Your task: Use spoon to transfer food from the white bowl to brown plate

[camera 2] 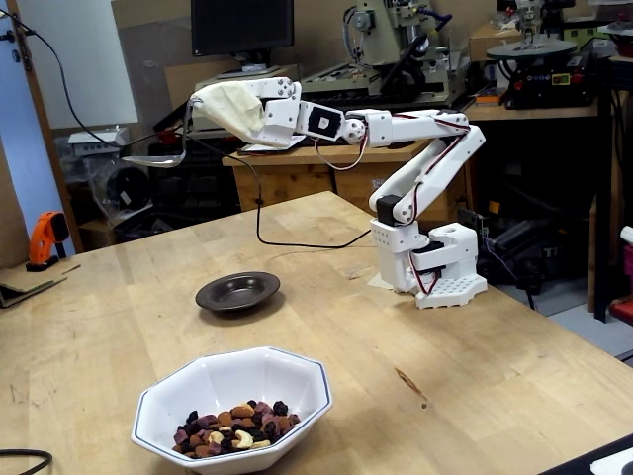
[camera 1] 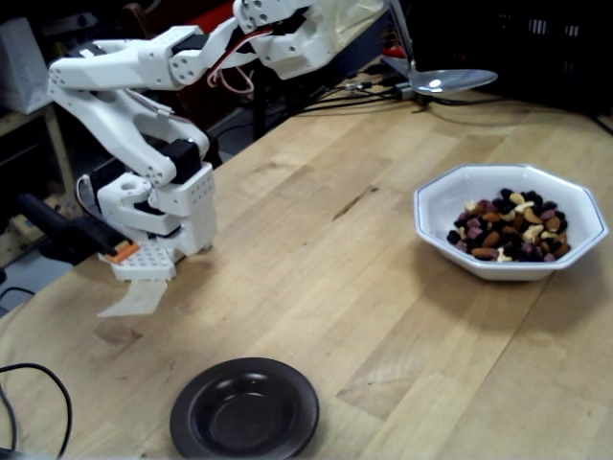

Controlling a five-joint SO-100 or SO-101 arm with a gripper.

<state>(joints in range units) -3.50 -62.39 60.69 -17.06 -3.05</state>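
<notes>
My gripper (camera 2: 229, 105), bundled in whitish tape, is shut on the spoon's handle and held high in the air with the arm stretched out. In a fixed view the gripper (camera 1: 369, 21) sits at the top edge. The silver spoon (camera 1: 450, 80) (camera 2: 154, 157) hangs level and looks empty, well above the table and off to the far side of the white bowl. The white bowl (camera 1: 584, 222) (camera 2: 297, 381) holds the food (camera 1: 508, 230) (camera 2: 232, 427), a mix of nuts and dark bits. The brown plate (camera 1: 192, 412) (camera 2: 237, 293) lies empty on the wooden table, apart from the bowl.
The arm's white base (camera 1: 163, 216) (camera 2: 435, 269) stands at the table edge. A black cable (camera 2: 259, 213) runs across the table's back, another black cable (camera 1: 34, 383) curls at the front left. An orange drill (camera 2: 45, 237) and workshop machines stand behind the table.
</notes>
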